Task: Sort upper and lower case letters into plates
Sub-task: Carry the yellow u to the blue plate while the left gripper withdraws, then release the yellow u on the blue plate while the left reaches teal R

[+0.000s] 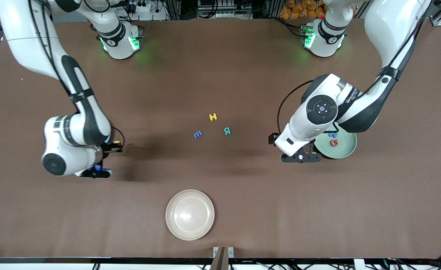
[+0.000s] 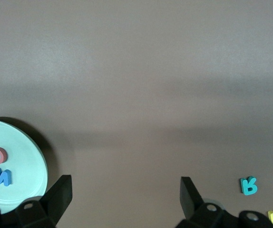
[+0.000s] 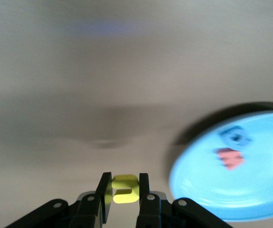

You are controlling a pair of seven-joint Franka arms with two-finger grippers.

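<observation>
Between the right end effector (image 3: 123,192)'s clenched fingers sits a yellow letter (image 3: 125,189); the left end effector (image 2: 126,190) hangs released.

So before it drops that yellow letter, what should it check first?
1. Right gripper shut on the yellow letter: ok.
2. Blue plate in sight beside it: ok.
3. Gripper over the blue plate: not ok, it is over bare table.
4. Room in that plate beside its two letters: ok.
5. Left gripper open, waiting beside the mint plate: ok.
6. Held letter upper or lower case: cannot tell.
</observation>
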